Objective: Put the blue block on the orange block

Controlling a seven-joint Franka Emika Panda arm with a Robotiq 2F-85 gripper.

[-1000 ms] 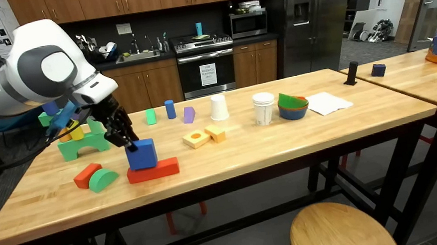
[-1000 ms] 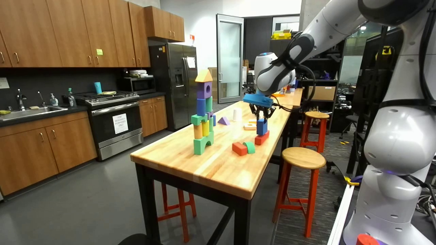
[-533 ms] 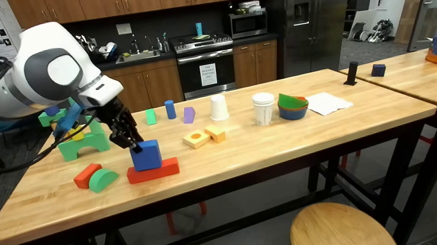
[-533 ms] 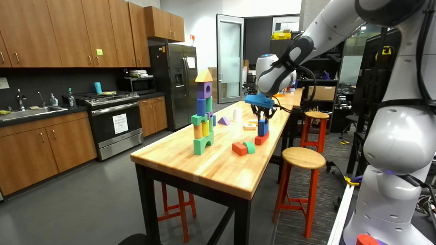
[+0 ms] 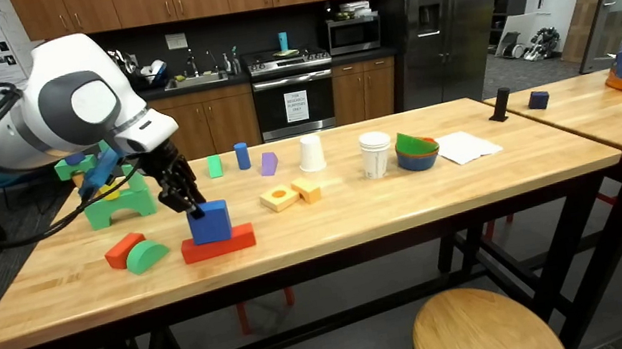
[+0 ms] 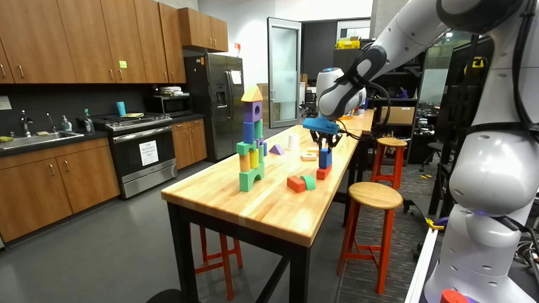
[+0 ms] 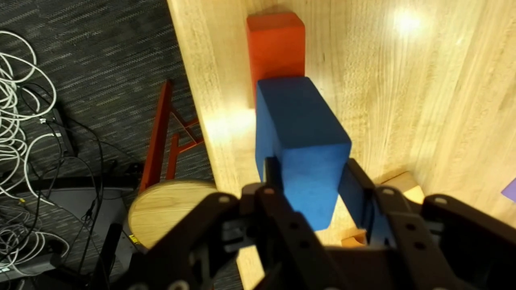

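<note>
Peeking past blue block [image 7: 308, 145]: orange block [image 7: 277, 48]

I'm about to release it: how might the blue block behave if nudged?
The blue block is probably stiff, its edges straight even in the gripper. Flat faces make rolling unlikely. A sideways push might slide it off the narrow orange block.

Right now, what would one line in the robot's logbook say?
tool: shut on blue block; blue block: apparently resting on orange block; orange block ends: both showing; release: not yet
</note>
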